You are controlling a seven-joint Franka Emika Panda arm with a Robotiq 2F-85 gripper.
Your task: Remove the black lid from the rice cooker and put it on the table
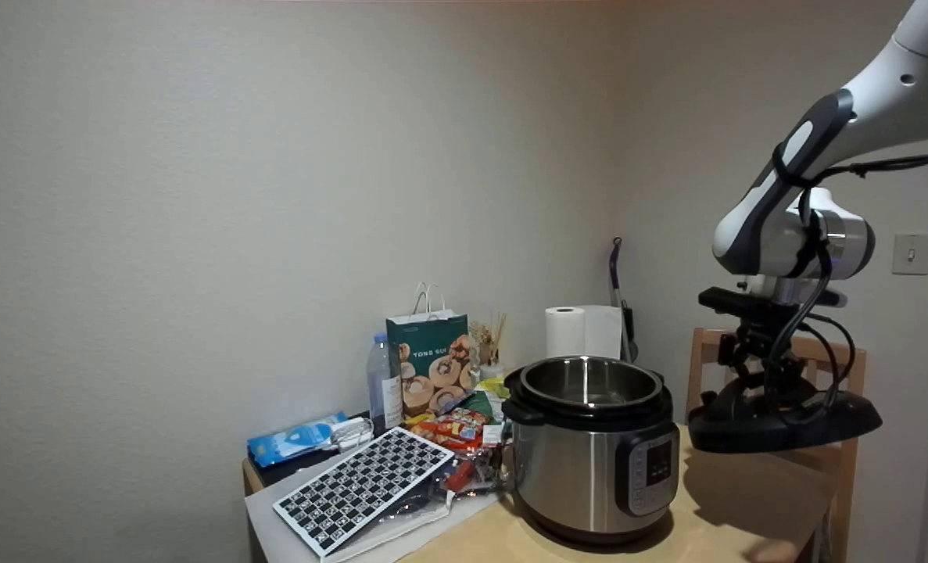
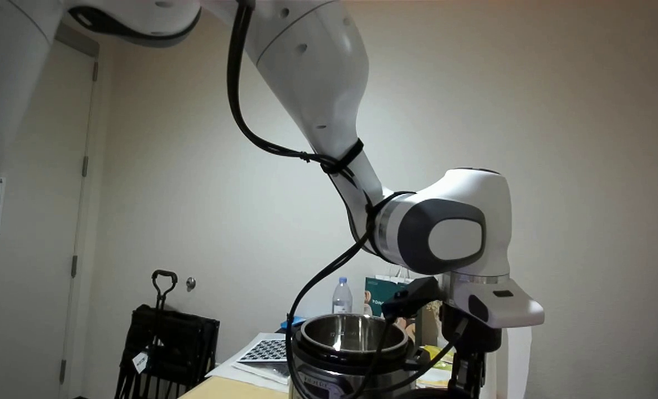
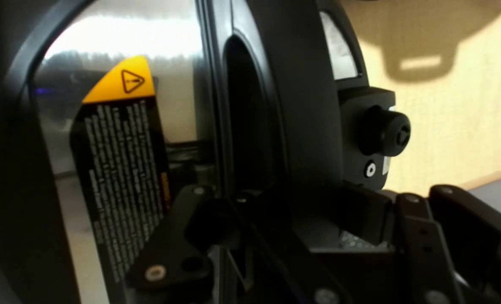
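Reading "TONG SUI", a green bag [image 1: 430, 363] stands near the rice cooker [image 1: 561, 469]; a warning triangle [image 3: 132, 81] heads the label [image 3: 125, 181] on the black lid [image 1: 784, 427], its text too blurred to read; the lid hangs, top upward and nearly level, over the counter [image 1: 471, 545] beside the rice cooker; the partly spread tool [image 3: 309, 209] grips the lid's handle [image 3: 307, 126].

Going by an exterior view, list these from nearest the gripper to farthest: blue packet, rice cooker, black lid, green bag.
1. Black lid: held in its grip.
2. Rice cooker: to the left in that view.
3. Green bag: farther left and farther back.
4. Blue packet: farthest left of these.
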